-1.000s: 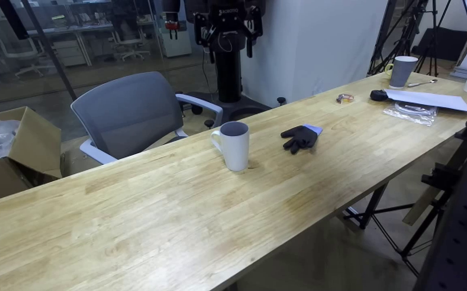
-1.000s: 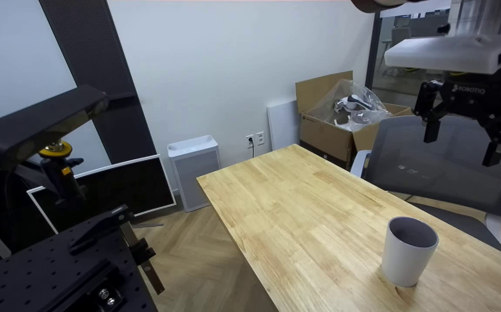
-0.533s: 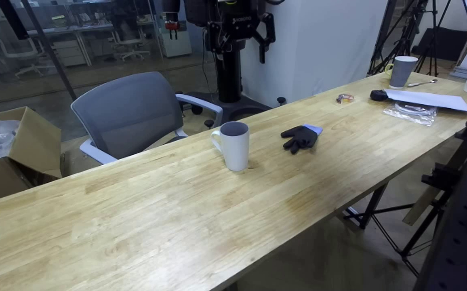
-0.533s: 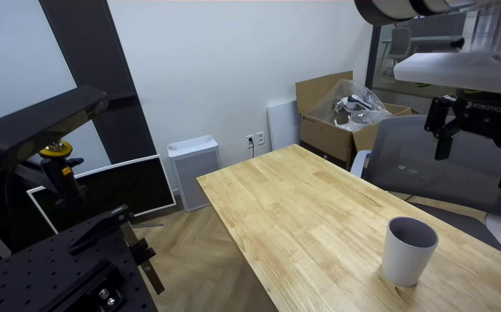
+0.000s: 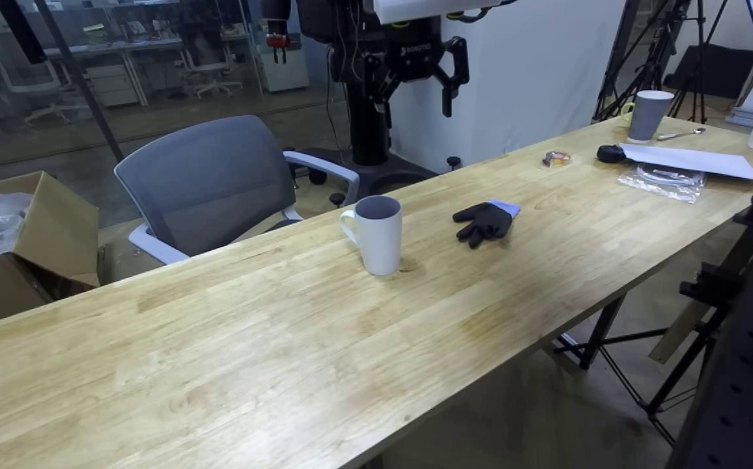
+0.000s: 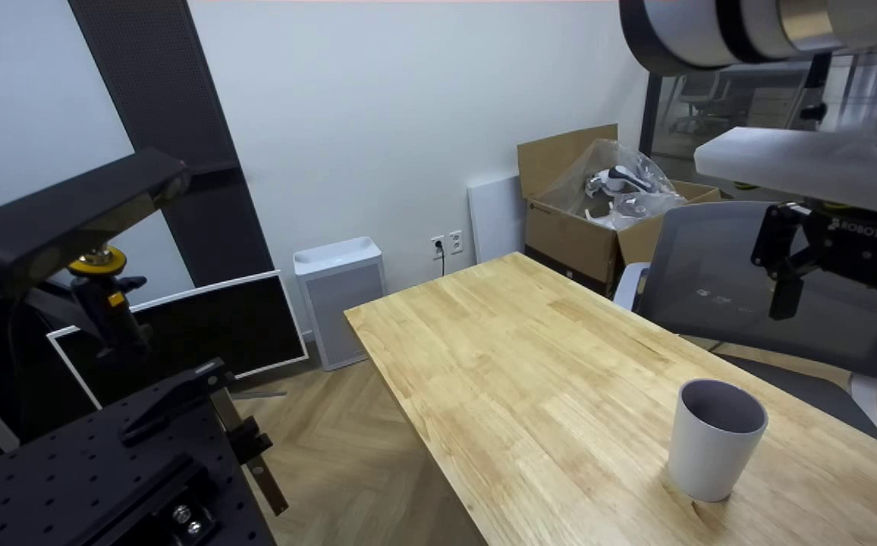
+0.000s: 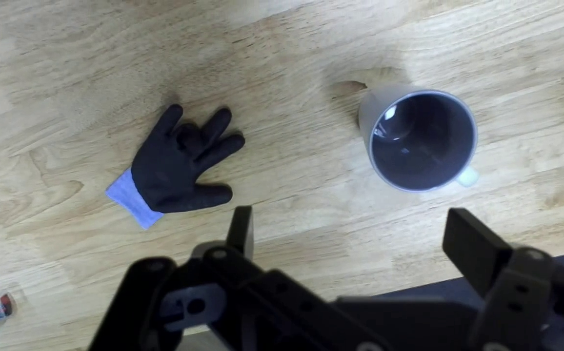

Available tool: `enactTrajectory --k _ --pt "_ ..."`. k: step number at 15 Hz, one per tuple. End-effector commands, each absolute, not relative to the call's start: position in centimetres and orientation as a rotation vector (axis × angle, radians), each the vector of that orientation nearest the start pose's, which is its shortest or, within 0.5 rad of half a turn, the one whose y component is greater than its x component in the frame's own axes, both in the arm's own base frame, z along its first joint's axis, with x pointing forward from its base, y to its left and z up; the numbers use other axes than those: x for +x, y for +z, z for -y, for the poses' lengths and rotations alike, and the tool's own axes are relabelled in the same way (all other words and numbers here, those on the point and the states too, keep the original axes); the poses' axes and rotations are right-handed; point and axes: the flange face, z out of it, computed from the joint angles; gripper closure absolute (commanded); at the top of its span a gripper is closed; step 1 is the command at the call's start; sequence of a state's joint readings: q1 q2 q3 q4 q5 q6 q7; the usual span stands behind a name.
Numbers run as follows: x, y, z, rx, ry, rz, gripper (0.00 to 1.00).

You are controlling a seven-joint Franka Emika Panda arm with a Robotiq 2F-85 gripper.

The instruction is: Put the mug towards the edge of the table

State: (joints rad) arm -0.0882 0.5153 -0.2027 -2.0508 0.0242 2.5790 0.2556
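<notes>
Now that the black two-fingered gripper has come lower, jaws spread and empty, grasping the white cylindrical ceramic-looking mug on the long light-wood table seems next.

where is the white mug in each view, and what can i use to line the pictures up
In an exterior view: the mug stands at about the centre of the picture.
In an exterior view: the mug stands at the lower right.
Wrist view: the mug is right of centre in the upper half, seen from above.
Shared landmark: the dark knot in the table top, beside the mug.
</notes>
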Motion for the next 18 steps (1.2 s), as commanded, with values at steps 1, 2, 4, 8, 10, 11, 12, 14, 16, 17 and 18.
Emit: enactTrajectory --k 1,2,4,8,10,11,12,14,16,17,18 --pt "57.2 19.0 17.0 -3.111 -0.034 -0.86 0.0" --pt "57.2 19.1 17.0 -3.111 -0.035 -0.86 0.0" --pt "57.2 19.1 17.0 -3.111 -0.035 -0.86 0.0" --pt "57.2 18.8 17.0 -3.105 -0.031 -0.859 0.0" --pt "57.0 17.9 17.0 -3.102 -0.014 -0.863 0.0" --pt "56.9 17.5 17.1 -3.104 -0.002 -0.859 0.0" --pt "56.7 17.0 17.1 -3.106 0.007 -0.859 0.0" --pt "56.5 16.0 17.3 -3.113 0.028 -0.856 0.0" --pt "56.4 15.1 17.4 -3.112 0.035 -0.856 0.0" --pt "56.4 14.6 17.5 -3.111 0.028 -0.855 0.0" --pt "56.4 14.1 17.6 -3.112 0.022 -0.856 0.0"
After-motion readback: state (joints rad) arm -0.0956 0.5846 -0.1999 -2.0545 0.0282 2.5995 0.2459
